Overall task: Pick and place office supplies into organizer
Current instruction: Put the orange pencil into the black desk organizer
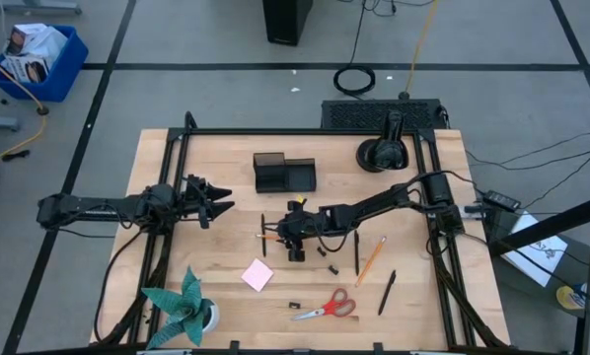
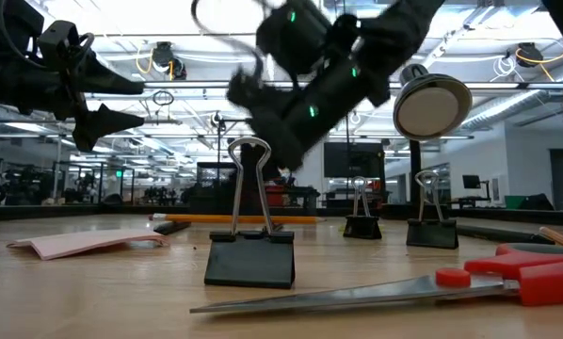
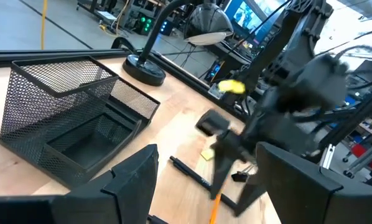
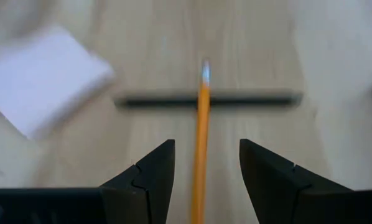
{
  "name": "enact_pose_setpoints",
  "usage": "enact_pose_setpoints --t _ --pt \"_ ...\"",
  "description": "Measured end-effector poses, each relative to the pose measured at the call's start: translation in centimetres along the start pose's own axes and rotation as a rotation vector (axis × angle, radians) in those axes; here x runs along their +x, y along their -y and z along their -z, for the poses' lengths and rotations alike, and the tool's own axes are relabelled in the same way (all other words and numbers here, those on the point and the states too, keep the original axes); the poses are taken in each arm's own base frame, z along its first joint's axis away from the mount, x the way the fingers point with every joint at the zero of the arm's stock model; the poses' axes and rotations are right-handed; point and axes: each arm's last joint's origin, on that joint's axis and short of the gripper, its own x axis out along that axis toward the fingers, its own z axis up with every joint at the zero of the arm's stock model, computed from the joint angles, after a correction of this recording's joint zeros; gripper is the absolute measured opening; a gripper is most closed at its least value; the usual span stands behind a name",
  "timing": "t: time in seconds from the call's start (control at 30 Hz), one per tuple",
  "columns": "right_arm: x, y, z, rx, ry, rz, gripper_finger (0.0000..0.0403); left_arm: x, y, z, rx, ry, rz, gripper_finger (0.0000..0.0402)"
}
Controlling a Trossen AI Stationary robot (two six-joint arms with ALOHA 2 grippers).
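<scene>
Orange pencil (image 4: 201,149) lies across the black pen (image 4: 208,98), between the spread fingers of the right gripper (image 4: 201,165); light, stiff and thin, it is best pinched mid-shaft.

Bright overhead light, blurred wrist views.

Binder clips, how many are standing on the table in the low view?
3. The nearest clip stands up front, left of centre. The middle clip and the right-hand clip stand farther back, to its right. More may be hidden behind these things.
</scene>
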Motion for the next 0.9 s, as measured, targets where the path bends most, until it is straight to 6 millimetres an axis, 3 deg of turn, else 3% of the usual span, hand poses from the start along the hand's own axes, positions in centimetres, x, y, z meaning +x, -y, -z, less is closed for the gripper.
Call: enact_pose_setpoints --t 0.17,0.47,0.9 --pt "1.23 -0.08 0.87 -0.002 0.0 0.003 0.0169 0.0 -0.01 0.01 -0.002 -0.001 -0.001 0.0273" --pt "1.35 0.26 0.89 -0.003 0.003 -0.013 0.0161 0.0 -0.05 0.08 0.004 -0.008 -0.005 0.0273" --pt "1.33 0.24 1.21 -0.002 -0.033 -0.015 0.0044 -0.01 -0.2 0.31 0.016 -0.03 -0.024 0.0273"
